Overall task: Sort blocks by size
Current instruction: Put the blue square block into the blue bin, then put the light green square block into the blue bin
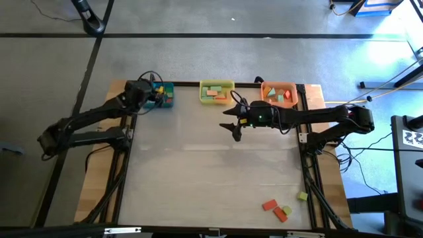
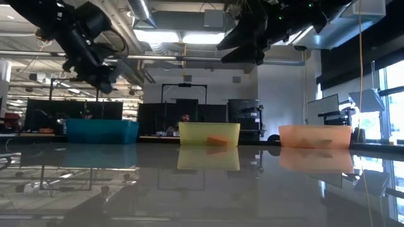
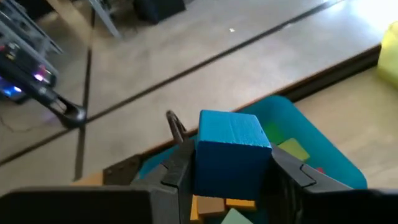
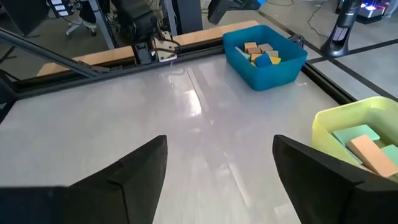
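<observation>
We look down on a pale grey table [image 1: 198, 172] with wooden strips along its sides, standing on a concrete floor; across it at table height an open workshop with ceiling lights shows behind. Along the far edge sit three bins: a blue bin [image 1: 165, 94] at the left, a yellow bin [image 1: 217, 92] in the middle and an orange bin [image 1: 278, 93] at the right, each with blocks inside.

Our left gripper [image 3: 231, 168] hangs over the blue bin, its fingers pinching a blue cube [image 3: 231, 152] from both sides. Beneath it in the bin we see tan, yellow and green blocks [image 3: 292, 149].

Our right gripper [image 1: 236, 120] hovers over the table just near of the yellow bin and left of the orange one, its fingers [image 4: 134, 174] spread wide with nothing between them. From its wrist we see the yellow bin holding a green block and a tan block [image 4: 371, 153].

At the near right corner of the table lie four loose blocks: a red-orange brick [image 1: 269, 205], an orange block [image 1: 281, 213] touching or just beside it, and two small yellow-green cubes [image 1: 303, 196] a little farther right.
</observation>
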